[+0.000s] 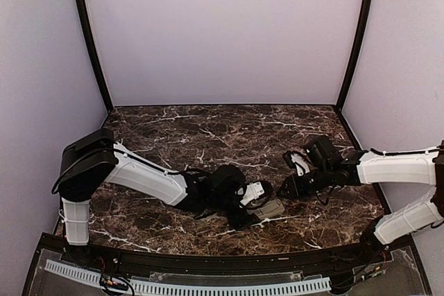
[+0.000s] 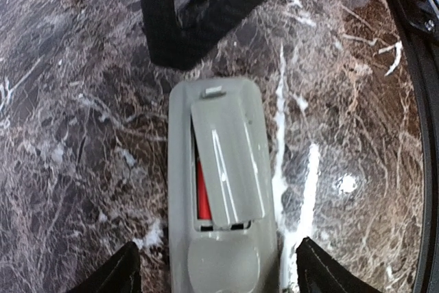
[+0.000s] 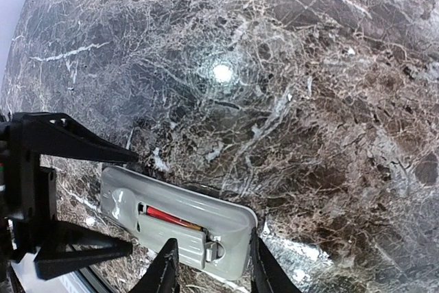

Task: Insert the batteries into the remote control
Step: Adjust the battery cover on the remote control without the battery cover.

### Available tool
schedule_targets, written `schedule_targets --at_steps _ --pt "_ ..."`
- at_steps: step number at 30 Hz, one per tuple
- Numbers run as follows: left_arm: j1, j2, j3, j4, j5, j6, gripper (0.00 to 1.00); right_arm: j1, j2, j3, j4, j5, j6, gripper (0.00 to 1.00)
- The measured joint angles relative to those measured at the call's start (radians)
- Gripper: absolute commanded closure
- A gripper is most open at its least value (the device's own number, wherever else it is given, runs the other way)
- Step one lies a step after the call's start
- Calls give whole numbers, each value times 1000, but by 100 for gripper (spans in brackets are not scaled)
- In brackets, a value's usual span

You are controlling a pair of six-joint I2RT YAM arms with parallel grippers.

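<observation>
left wrist view: remote control [image 2: 223, 262] lies back-up on the marble table [image 2: 68, 135], near the front middle, between the two arms. battery cover [image 2: 230, 162] sits skewed over the bay, turned a little against the remote's long axis, not latched. one red battery [image 2: 203, 190] shows in the open strip beside the cover. whether a second lies under the cover i cannot tell.

left gripper [image 2: 219, 276]: fingers spread, one tip on each side of the remote's near end, with a sliver of table showing on both sides. released, bracketing rather than pinching. my reading: it stands there as a fence so the remote cannot slide or turn when the cover is pushed.

right gripper [image 3: 212, 272]: fingers a little apart, hanging over the far end of the remote by the cover's latch tab, gripping nothing that i can see. likely placed to press or slide the cover home from that end.

judgement: loading looks nearly done, with the cover left to close. risk: a push on the crooked cover may jam it, or skate the unclamped remote.
</observation>
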Motion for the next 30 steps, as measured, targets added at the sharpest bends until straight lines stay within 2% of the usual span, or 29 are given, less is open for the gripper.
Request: schedule_targets --at_steps 14,22,25,30 --pt "57 85 178 -54 186 -15 23 0 6 -18 16 1 4 66" --pt "55 136 225 -102 211 -15 32 0 11 -21 28 -2 4 70" --pt "55 142 225 -111 212 -14 39 0 24 -30 40 -11 7 71" --pt "55 143 226 -119 217 -15 42 0 39 -41 55 -33 11 72"
